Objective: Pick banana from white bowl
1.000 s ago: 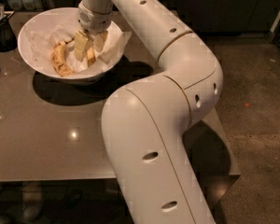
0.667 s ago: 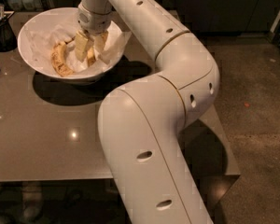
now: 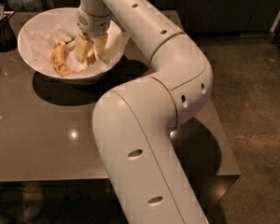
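The large, wide, round white bowl with sloping sides stands on the far left part of a glossy grey-brown table and throws a dark shadow on the tabletop in front of it. Crumpled white paper lines the inside of the bowl. The robot's thick, cream-white jointed arm rises from the near edge of the scene, bends at a big elbow on the right, and reaches back and left over the table to the bowl. Its pale two-finger gripper points down inside the right half of the bowl, low among the paper. A small stretch of the slim yellow banana shows right at the gripper's tip, in the bowl; the rest is hidden, and the gripper stands part open, but it cannot be told whether it has hold of the fruit. Just to the left, also in the bowl, lies a thicker, curved, brown-speckled banana, apart from the gripper. A dark holder sits on the table at the far left, near the bowl's rim. To the right of the table is speckled brown floor.
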Motion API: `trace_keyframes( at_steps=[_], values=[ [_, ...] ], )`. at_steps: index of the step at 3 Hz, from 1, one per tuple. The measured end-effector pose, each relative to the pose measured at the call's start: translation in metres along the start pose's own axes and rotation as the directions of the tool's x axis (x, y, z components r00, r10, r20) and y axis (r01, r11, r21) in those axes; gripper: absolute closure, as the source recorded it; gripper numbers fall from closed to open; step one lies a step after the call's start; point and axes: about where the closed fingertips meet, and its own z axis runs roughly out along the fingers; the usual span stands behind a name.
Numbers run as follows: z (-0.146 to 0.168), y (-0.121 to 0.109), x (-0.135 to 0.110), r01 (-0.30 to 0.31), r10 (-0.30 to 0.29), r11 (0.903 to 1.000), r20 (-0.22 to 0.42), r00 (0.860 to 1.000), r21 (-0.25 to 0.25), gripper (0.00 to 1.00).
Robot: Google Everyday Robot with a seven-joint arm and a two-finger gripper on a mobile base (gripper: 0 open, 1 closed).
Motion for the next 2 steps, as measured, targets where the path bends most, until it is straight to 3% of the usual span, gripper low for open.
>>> trace_keyframes(
  at_steps=[2],
  values=[
    [0.0147,-0.0016,-0.0028,0.004,-0.005,0.9999,-0.016,1.0,-0.014,0.42]
  ],
)
